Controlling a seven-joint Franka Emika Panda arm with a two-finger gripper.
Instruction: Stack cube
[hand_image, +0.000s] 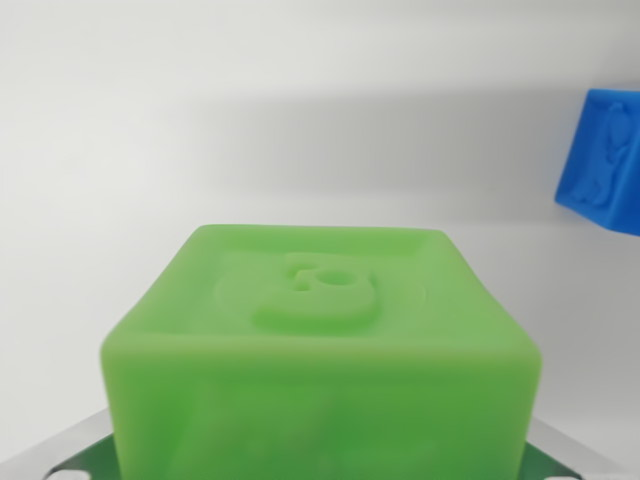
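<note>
A green cube (320, 340) with a raised figure on its top face fills the lower middle of the wrist view, very close to the camera. Only grey and green slivers of my gripper (320, 465) show at the bottom corners, one on each side of the cube, and the cube sits tight between them. A blue cube (605, 160) with a raised figure on its side is at the wrist view's right edge, farther off and partly cut by the frame. Its base is hidden from view.
Both cubes are set against a plain white surface (250, 130). A soft grey shadow band runs across it behind the green cube.
</note>
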